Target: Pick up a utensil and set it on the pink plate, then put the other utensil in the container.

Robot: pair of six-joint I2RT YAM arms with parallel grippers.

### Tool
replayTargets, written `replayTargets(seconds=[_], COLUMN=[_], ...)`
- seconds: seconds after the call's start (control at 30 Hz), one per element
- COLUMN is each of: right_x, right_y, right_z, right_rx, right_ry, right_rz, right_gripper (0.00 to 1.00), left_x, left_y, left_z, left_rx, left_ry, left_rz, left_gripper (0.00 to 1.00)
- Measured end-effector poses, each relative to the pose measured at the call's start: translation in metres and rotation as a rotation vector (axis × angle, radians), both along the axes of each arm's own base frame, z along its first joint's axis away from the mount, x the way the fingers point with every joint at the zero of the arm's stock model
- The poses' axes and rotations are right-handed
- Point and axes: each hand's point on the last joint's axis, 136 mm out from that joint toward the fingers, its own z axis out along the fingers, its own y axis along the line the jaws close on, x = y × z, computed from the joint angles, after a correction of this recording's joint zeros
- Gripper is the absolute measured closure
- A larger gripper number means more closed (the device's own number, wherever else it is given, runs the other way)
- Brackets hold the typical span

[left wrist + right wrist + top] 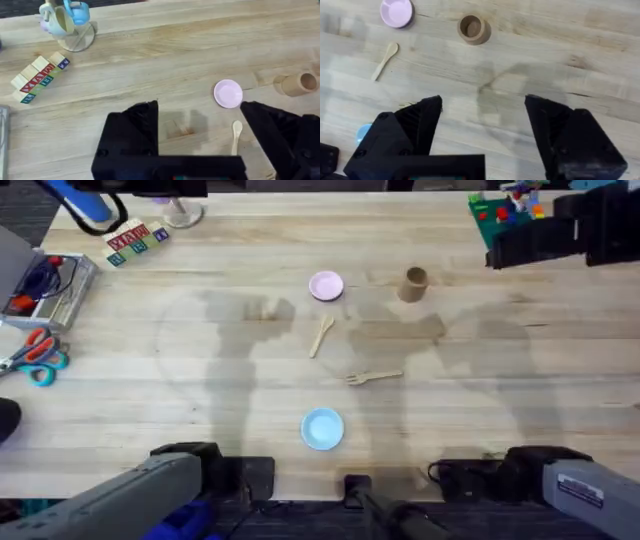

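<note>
Both tools, left tool [200,145] and right tool [482,132], spread wide, empty, parked near. Fork [372,377] mid-counter; spoon [321,336], pink plate [326,285], container [414,283] farther out, untouched.

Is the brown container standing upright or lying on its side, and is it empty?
The container stands upright: the right wrist view looks down into its round open mouth. It is empty; the spoon and fork lie on the table.
</note>
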Motion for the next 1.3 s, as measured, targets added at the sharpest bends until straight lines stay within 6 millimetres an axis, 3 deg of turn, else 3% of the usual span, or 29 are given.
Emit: replayTargets(seconds=[0.13,0.2,0.4,0.43,0.63,0.77,1.1,1.3], right_x=[-0.001,-0.012,-0.05,-0.064,-0.101,-0.114,-0.107,-0.088], right_y=[0.001,0.012,0.067,0.084,0.135,0.137,0.135,0.146], right_z=[0.0,-0.004,-0.01,-0.012,-0.012,-0.015,-0.023,-0.064], right_rx=[0.004,0.0,-0.053,-0.088,-0.218,-0.24,-0.285,-0.265], right_ry=[0.005,0.031,0.048,0.034,-0.096,-0.084,-0.063,0.126], right_rz=[0.008,0.111,0.597,0.776,1.306,1.401,1.428,1.465], right_gripper=[0.006,0.006,0.006,0.006,0.006,0.006,0.006,0.006], left_x=[0.001,0.001,0.002,0.003,0.005,0.005,0.005,0.005], left_y=[0.0,0.0,0.0,0.0,0.0,0.0,0.0,0.0], left_z=[-0.003,-0.003,-0.001,0.0,0.002,0.002,0.002,0.002], left_rx=[0.005,0.019,0.035,0.038,0.039,0.039,0.039,0.039], left_ry=[0.01,0.006,-0.009,-0.015,-0.026,-0.026,-0.026,-0.026], left_rz=[-0.005,-0.018,-0.032,-0.034,-0.035,-0.035,-0.034,-0.035], left_gripper=[0.007,0.008,0.007,0.008,0.008,0.008,0.008,0.008])
